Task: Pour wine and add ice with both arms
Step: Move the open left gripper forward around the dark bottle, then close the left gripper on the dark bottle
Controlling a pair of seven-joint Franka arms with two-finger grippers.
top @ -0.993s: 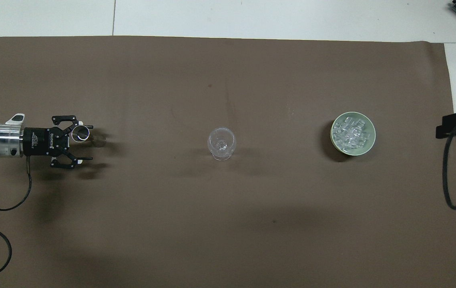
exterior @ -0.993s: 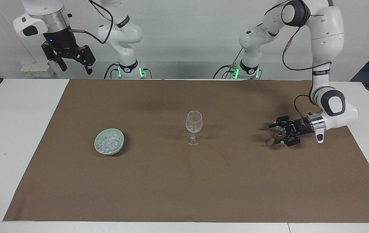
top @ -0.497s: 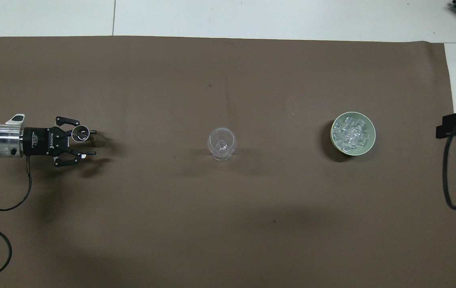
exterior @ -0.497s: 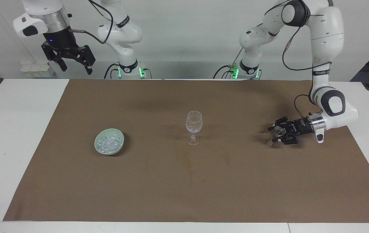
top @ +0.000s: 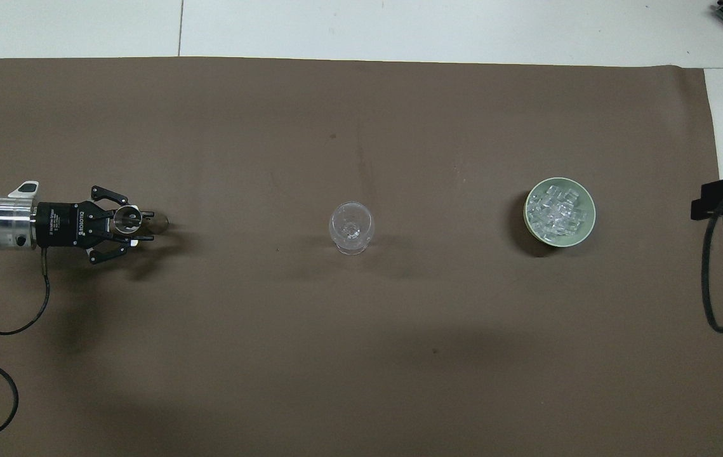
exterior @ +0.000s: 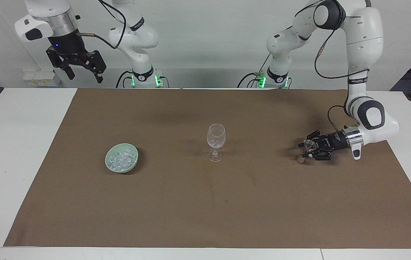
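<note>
While right arm (exterior: pixel 46 21) waits raised, left arm (exterior: pixel 367 115) low (wrist level), jaws around small cup (exterior: pixel 309 145)

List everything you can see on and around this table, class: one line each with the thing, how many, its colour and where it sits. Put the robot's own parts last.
Wine glass: one, clear, upright at the cloth's middle.
Bowl: one, pale green, toward the right arm's end.
Ice: many chunks, clear, in the bowl.
Small cup: one, clear, toward the left arm's end, between the left gripper's fingers.
Cloth: one, brown, covering the table.
Table: one, white.
Left gripper: one, black, low over the cloth, closing around the small cup.
Right gripper: one, black, open, raised above the table's edge, waiting.
</note>
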